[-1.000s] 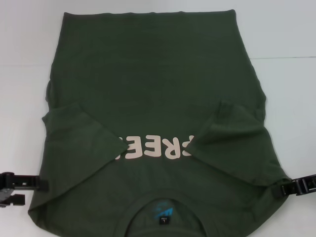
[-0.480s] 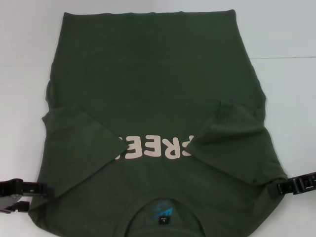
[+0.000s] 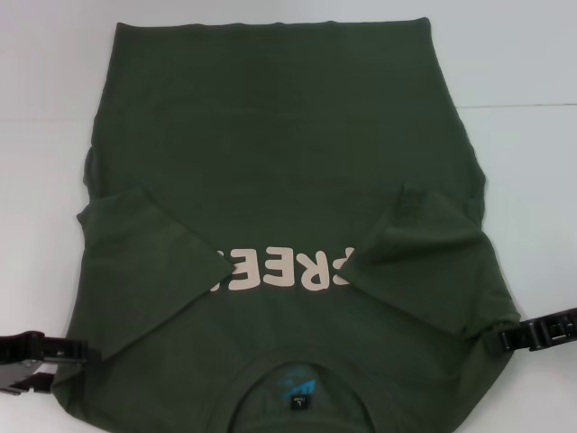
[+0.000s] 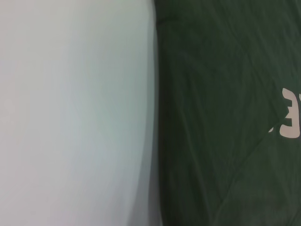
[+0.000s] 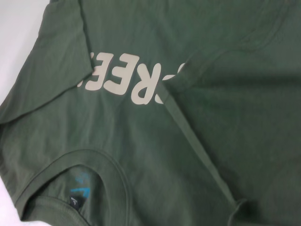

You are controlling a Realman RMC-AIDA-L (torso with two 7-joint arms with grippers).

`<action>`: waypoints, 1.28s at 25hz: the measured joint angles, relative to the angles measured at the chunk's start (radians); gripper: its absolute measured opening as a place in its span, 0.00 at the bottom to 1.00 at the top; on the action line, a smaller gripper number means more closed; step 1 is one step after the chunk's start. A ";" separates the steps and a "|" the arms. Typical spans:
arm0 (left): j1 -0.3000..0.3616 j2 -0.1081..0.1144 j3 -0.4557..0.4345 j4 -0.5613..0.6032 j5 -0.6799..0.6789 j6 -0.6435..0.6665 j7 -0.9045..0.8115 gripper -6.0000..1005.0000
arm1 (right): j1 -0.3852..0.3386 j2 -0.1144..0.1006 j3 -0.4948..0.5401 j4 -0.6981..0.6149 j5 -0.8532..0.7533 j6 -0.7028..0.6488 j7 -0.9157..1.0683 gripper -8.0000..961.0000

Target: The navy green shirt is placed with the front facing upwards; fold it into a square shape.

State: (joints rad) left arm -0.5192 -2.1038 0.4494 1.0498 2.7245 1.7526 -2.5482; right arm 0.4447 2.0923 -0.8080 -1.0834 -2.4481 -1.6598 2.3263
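The navy green shirt (image 3: 279,153) lies flat and front up on the white table (image 3: 523,180), its collar (image 3: 297,370) nearest me. Both short sleeves (image 3: 144,262) (image 3: 424,253) are folded inward over the chest and cover the ends of the pale letters (image 3: 284,271). A blue label (image 3: 297,390) shows inside the collar. My left gripper (image 3: 79,354) is at the shirt's left shoulder edge. My right gripper (image 3: 505,339) touches the right shoulder edge, where the cloth is slightly bunched. The right wrist view shows the shirt (image 5: 211,141) with its collar and letters (image 5: 127,80). In the left wrist view the shirt's side edge (image 4: 162,117) runs beside bare table.
White table surface (image 4: 70,117) surrounds the shirt on the left, right and far sides. A faint seam line (image 3: 523,106) crosses the table at the right. Nothing else lies on it.
The left gripper has moved nearer to me and slightly in toward the shirt's shoulder. The right gripper has edged inward and a little farther away. The shirt's right shoulder edge has been drawn slightly inward.
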 joint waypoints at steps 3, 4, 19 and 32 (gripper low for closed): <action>-0.002 0.000 0.000 -0.001 0.000 -0.001 0.000 0.88 | 0.004 0.000 -0.008 0.000 0.000 -0.002 0.001 0.05; -0.003 0.000 0.001 -0.001 0.000 -0.001 0.000 0.88 | 0.005 0.000 -0.008 0.000 0.000 -0.002 0.001 0.05; -0.007 0.001 0.012 -0.001 0.023 -0.004 -0.005 0.88 | 0.019 -0.001 -0.008 0.002 0.000 -0.003 0.004 0.05; -0.021 0.000 0.066 -0.025 0.063 -0.060 -0.023 0.81 | 0.028 -0.002 -0.008 0.005 -0.003 -0.005 0.005 0.05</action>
State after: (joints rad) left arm -0.5400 -2.1033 0.5150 1.0248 2.7871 1.6931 -2.5709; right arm 0.4724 2.0907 -0.8160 -1.0784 -2.4513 -1.6643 2.3311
